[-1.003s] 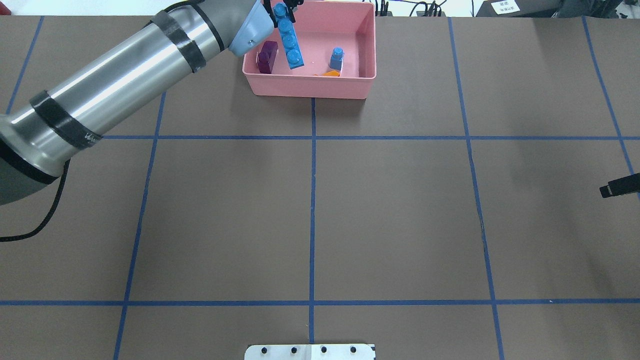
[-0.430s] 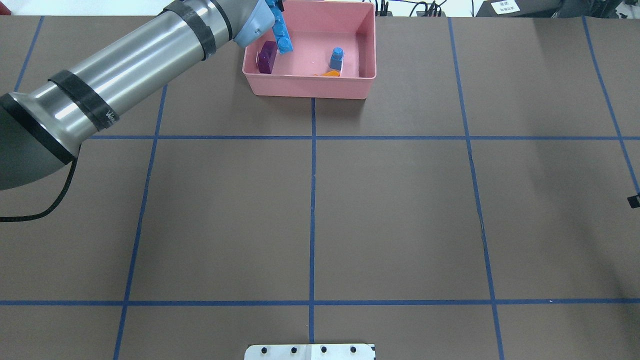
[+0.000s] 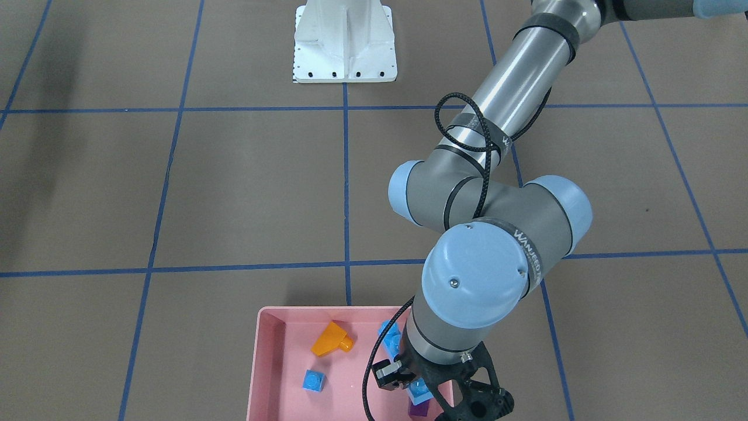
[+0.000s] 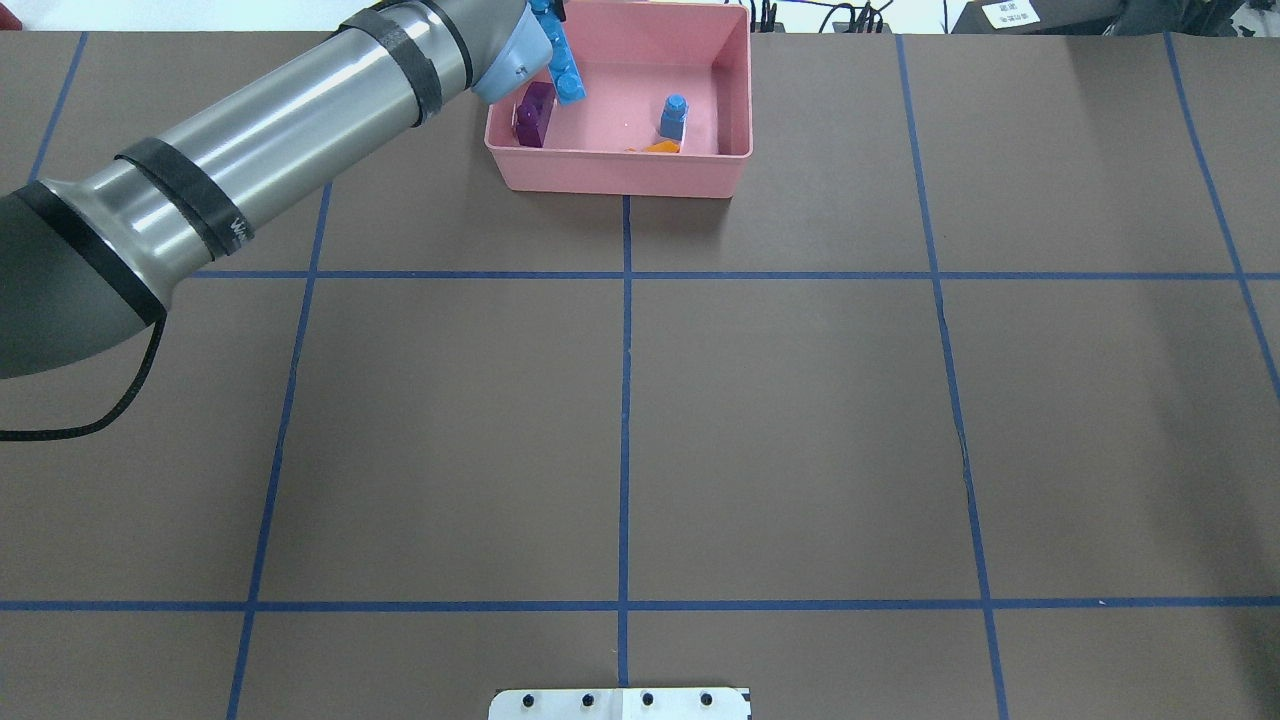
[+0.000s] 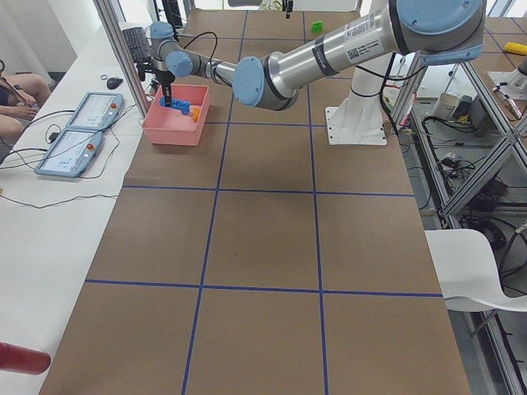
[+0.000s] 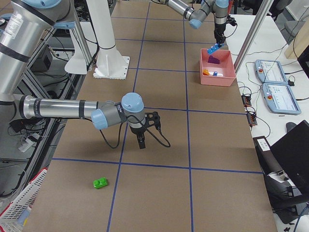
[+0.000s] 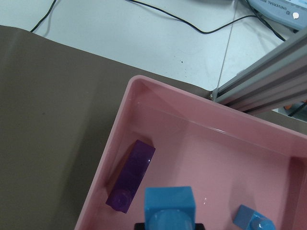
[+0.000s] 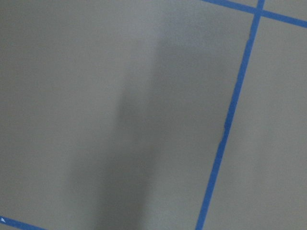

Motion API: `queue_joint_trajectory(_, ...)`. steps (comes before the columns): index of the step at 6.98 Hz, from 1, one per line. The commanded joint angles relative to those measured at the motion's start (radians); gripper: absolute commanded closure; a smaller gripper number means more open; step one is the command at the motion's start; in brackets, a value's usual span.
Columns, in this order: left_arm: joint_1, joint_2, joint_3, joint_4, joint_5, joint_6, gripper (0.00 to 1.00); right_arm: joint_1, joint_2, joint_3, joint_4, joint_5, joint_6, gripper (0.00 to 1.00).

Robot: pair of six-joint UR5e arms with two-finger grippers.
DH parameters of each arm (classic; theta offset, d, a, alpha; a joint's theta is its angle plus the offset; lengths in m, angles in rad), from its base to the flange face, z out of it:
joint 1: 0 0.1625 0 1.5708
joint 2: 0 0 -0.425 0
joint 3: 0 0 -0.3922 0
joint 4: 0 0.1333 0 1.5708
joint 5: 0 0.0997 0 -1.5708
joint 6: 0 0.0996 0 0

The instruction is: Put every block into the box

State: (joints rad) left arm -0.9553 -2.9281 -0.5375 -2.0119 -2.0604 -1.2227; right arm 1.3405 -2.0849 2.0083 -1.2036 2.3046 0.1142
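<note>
The pink box [image 4: 620,182] stands at the table's far edge. My left gripper [image 3: 412,386] hangs over its left half, starting to open around the long blue strip [image 4: 562,62], which points tilted down into the box; the left wrist view shows the strip's end [image 7: 169,207]. In the box lie the purple block [image 4: 532,116], the small blue cube [image 4: 673,117] and the orange block [image 3: 330,339]. The green block [image 6: 100,182] lies on the table, far from the box. My right gripper [image 6: 141,142] hovers low over the table, seen only from the side, so I cannot tell its state.
The white robot base [image 3: 345,44] stands at mid-table on the robot's side. Behind the box runs an aluminium frame post [image 6: 251,29], with tablets [image 5: 82,123] and cables on a white bench. A person [image 5: 16,90] sits there.
The left arm has carried the blue strip left and farther back over the box. The right gripper has slid out of the overhead view at the right edge.
</note>
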Motion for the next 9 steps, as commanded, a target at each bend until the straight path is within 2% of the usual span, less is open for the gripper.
queue_joint_trajectory(1,0.021,-0.016,-0.019,0.001,-0.006,-0.001,0.00,0.084,-0.064,-0.057,-0.001,-0.013,-0.172,0.01)
queue_joint_trajectory(2,0.033,0.001,-0.085,0.051,-0.026,0.008,0.00,0.106,-0.079,-0.075,0.001,-0.013,-0.189,0.01)
queue_joint_trajectory(3,0.035,0.074,-0.237,0.194,-0.055,0.110,0.00,0.108,-0.107,-0.101,0.007,-0.013,-0.183,0.00)
queue_joint_trajectory(5,0.014,0.284,-0.649,0.585,-0.099,0.445,0.00,0.109,-0.167,-0.109,0.007,-0.014,-0.169,0.00)
queue_joint_trajectory(6,-0.018,0.419,-0.826,0.663,-0.101,0.576,0.00,0.109,-0.176,-0.118,0.009,-0.016,-0.165,0.01)
queue_joint_trajectory(7,-0.073,0.581,-0.969,0.679,-0.104,0.717,0.00,0.109,-0.188,-0.147,0.066,-0.037,-0.165,0.01)
queue_joint_trajectory(8,-0.123,0.754,-1.075,0.676,-0.104,0.873,0.00,0.108,-0.201,-0.243,0.235,-0.049,-0.162,0.01)
queue_joint_trajectory(9,-0.208,0.903,-1.126,0.673,-0.104,1.111,0.00,0.108,-0.201,-0.296,0.310,-0.051,-0.165,0.00)
